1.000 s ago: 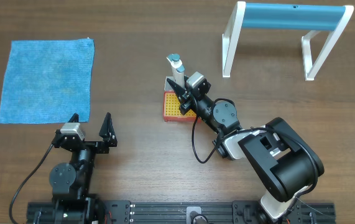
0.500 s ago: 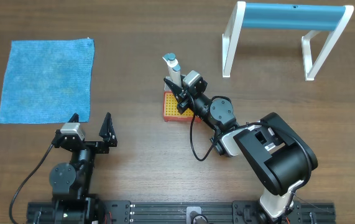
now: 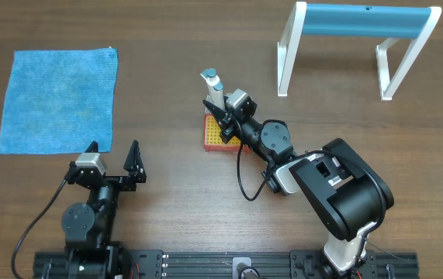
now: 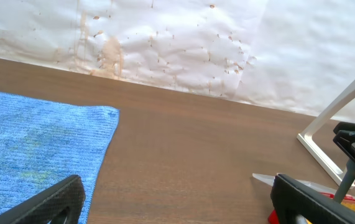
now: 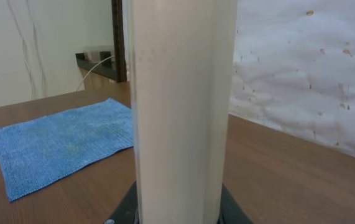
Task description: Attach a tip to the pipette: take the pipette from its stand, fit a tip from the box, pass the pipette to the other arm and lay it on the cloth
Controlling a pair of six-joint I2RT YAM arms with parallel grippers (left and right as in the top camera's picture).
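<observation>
My right gripper (image 3: 223,115) is shut on the white pipette (image 3: 216,87), which stands upright with its blue-grey top toward the table's far side. In the right wrist view the pipette body (image 5: 183,112) rises as a wide white column between the jaws. Below the gripper lies the red tip box (image 3: 219,136) with its yellow tip rack. The blue cloth (image 3: 58,101) is spread flat at the far left. My left gripper (image 3: 112,147) rests open near its base, just in front of the cloth (image 4: 34,149), with nothing between its fingers.
The white and blue pipette stand (image 3: 361,43) is at the far right, and one white leg of it (image 4: 345,118) appears in the left wrist view. Bare brown tabletop lies between the cloth and the tip box. A white wall backs the table.
The right gripper with the pipette has shifted a little down and to the left in the top view, over the tip box. The left arm has stayed still.
</observation>
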